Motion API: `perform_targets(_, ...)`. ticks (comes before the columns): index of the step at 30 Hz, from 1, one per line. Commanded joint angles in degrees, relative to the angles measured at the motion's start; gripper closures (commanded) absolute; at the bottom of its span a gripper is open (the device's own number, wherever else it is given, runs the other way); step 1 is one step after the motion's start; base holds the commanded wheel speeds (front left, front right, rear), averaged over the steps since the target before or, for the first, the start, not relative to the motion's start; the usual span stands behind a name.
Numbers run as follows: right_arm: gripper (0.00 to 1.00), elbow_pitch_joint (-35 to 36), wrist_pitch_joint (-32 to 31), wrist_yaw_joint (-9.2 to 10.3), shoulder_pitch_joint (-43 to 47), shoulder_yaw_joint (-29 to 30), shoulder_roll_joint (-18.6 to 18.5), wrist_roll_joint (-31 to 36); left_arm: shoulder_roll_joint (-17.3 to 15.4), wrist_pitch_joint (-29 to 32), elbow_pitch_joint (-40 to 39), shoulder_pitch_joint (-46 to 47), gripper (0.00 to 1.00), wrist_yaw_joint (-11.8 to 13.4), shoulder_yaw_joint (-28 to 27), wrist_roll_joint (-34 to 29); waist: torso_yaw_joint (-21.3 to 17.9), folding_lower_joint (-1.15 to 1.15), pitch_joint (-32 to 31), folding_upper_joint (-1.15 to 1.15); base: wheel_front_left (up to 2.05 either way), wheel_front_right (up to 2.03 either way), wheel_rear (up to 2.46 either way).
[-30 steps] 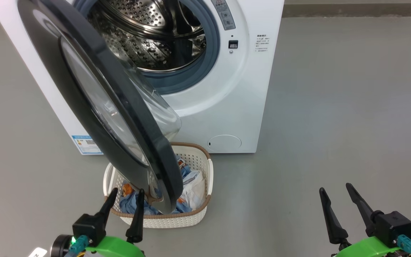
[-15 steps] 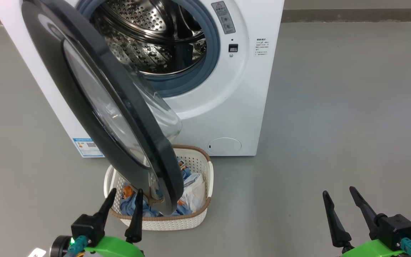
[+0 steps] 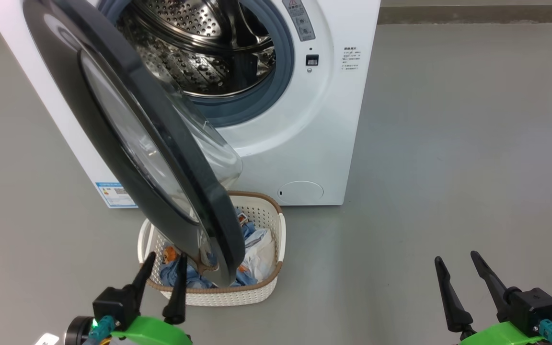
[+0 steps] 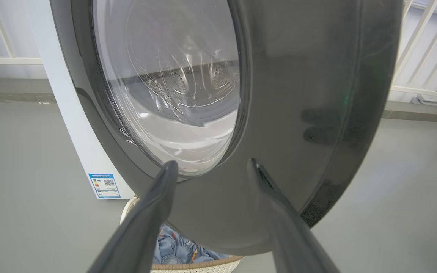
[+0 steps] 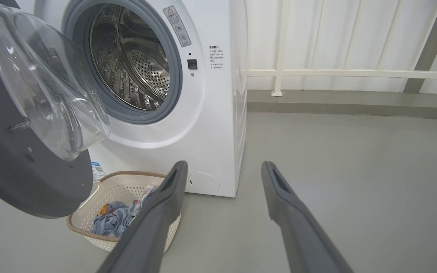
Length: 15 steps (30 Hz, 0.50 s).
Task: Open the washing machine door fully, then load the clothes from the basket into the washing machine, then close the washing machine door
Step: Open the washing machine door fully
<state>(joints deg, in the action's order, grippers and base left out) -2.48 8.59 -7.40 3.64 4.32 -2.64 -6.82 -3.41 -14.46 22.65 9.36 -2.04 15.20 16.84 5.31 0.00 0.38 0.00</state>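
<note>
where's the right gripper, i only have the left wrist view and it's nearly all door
Observer: The right gripper is open and holds nothing. It is low on the robot's right above the floor, well apart from the washing machine.
Operator: anything in the drum yet
Observer: Nothing shows in the visible part of the drum.
Operator: where's the basket sitting
Observer: The basket stands on the floor in front of the machine, partly under the washing machine door, with the clothes inside it.
</note>
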Motion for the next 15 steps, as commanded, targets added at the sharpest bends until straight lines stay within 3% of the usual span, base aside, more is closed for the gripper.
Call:
perform_targets(1, 0.0, 1.33, 0.22, -0.09, -1.21, -1.27, -0.24, -0.16, -0.6, -0.54, -1.55, 0.88, 1.0, 0.32, -1.94, 0.23, -0.05, 0.0, 0.15, 0.0, 0.0, 0.0, 0.0)
perform_targets(15, 0.0, 1.1, 0.26, -0.09, -2.66, -1.43, -0.24, -0.24, -0.71, -0.54, -3.68, 3.27, 1.0, -0.06, -4.0, 1.0, -0.28, 0.0, 2.1, 0.0, 0.0, 0.0, 0.0)
